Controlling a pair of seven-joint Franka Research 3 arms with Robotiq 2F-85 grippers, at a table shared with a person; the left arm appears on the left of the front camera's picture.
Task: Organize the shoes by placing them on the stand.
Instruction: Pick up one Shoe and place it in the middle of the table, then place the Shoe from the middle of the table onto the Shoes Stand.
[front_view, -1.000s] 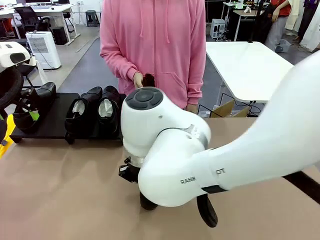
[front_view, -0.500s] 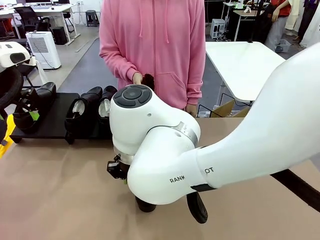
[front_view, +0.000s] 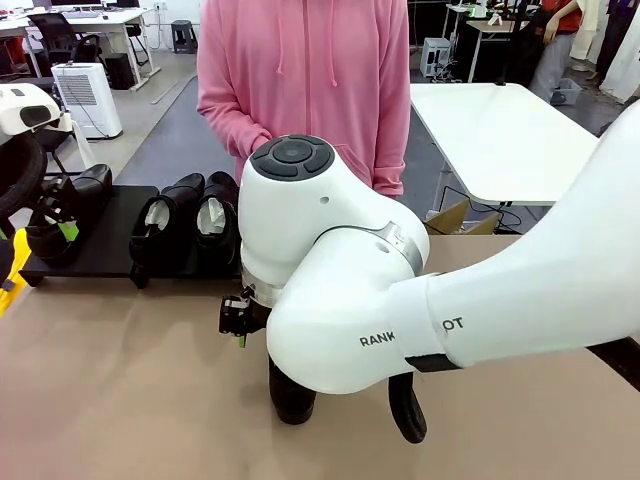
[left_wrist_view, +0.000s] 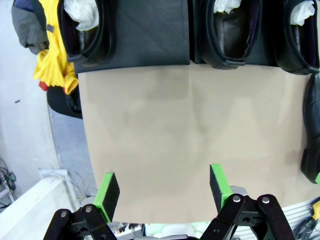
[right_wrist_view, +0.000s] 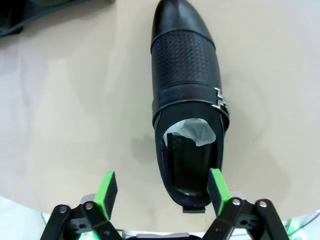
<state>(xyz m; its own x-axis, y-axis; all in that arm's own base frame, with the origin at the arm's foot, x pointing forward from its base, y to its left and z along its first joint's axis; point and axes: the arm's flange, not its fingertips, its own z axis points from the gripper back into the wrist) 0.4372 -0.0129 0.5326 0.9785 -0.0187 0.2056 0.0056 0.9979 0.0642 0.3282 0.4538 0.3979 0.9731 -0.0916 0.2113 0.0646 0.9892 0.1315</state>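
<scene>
Three black shoes stand on the stand (front_view: 105, 245): one at its left end (front_view: 88, 192) and two side by side (front_view: 165, 215) (front_view: 215, 218) to the right. The fourth shoe (right_wrist_view: 187, 110) lies on the tan table, toe pointing away, white paper in its opening. My right gripper (right_wrist_view: 162, 192) hangs open over its heel, the right pad (right_wrist_view: 217, 190) at the heel's outer edge. My left gripper (left_wrist_view: 165, 192) is open and empty above bare table in front of the stand (left_wrist_view: 150, 35). The fourth shoe (left_wrist_view: 312, 135) also shows in the left wrist view, at the right edge.
A person in a pink hoodie (front_view: 310, 80) stands at the far side, behind the stand's right end. My bulky right arm (front_view: 400, 300) covers the table's middle. A white table (front_view: 500, 130) and a cardboard box (front_view: 455, 218) are at the back right. Yellow cloth (left_wrist_view: 52, 60) hangs off the left.
My right arm's wrist swung left, then rose and shifted back right, now covering the person's hand and the brown brush. The shoes on the stand have not moved.
</scene>
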